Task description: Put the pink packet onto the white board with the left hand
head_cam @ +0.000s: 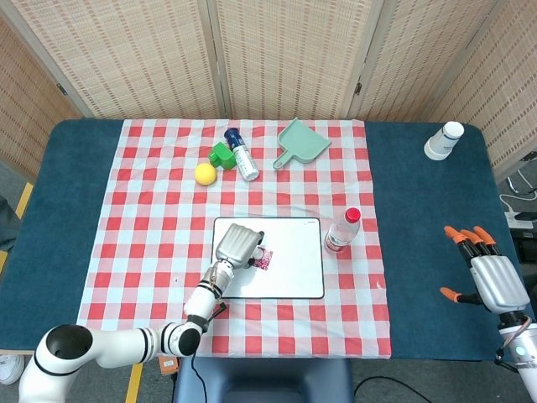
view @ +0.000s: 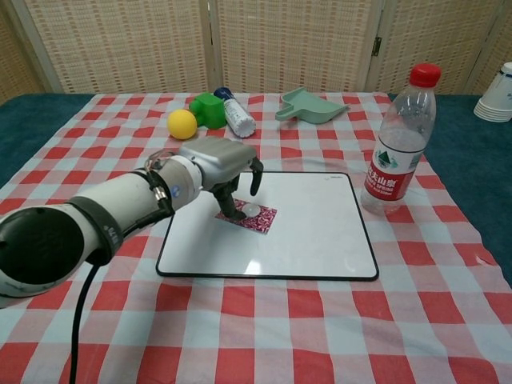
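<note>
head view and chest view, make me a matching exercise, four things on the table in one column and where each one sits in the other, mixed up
Things:
1. pink packet
2. water bottle
3. yellow ball
4. paper cups

Places:
A. on the bare blue table top, far right corner
B. on the checked cloth, just off the right edge of the white board
C. lying on the white board under the left hand
D. on the checked cloth beside the green block

Pairs: 1-C, 2-B, 3-D, 4-A

bottle label print partly legible, 山泉 and SPRING readable
</note>
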`<act>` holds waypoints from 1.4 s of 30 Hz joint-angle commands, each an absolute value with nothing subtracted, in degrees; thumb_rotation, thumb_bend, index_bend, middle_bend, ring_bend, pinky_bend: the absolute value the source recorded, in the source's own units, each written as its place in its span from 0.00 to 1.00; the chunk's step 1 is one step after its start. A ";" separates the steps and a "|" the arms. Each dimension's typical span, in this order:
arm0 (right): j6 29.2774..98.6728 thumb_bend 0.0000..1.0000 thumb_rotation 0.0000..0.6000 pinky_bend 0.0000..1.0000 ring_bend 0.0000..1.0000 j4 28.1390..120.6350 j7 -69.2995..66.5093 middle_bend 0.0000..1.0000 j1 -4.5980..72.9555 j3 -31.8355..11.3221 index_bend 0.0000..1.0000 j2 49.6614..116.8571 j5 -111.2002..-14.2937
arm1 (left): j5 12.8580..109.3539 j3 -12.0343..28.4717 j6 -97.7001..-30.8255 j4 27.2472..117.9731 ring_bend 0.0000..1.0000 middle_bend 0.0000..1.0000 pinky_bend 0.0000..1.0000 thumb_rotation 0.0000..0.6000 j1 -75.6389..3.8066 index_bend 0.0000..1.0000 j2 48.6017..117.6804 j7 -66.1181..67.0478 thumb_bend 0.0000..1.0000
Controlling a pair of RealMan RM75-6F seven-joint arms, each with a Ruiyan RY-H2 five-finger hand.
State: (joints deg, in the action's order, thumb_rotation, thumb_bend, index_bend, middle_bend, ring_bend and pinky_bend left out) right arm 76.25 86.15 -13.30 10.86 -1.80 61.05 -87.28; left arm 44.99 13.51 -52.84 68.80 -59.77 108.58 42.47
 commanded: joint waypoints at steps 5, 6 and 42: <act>76.14 0.03 1.00 0.06 0.06 85.98 -13.56 0.15 10.89 -1.90 0.03 60.99 -87.08 | 44.78 13.67 -54.25 72.55 1.00 1.00 1.00 1.00 -59.04 0.44 105.26 43.32 0.24; 76.15 0.03 1.00 0.06 0.06 86.00 -13.54 0.15 10.90 -1.90 0.03 60.98 -87.12 | 44.66 13.57 -54.89 74.04 1.00 1.00 1.00 1.00 -58.62 0.45 103.96 43.69 0.24; 78.16 0.03 1.00 0.06 0.06 88.02 -10.37 0.15 10.21 -0.47 0.03 61.40 -90.28 | 73.94 -6.82 -87.20 72.95 0.00 0.00 0.01 0.77 -13.25 0.00 81.80 -2.10 0.15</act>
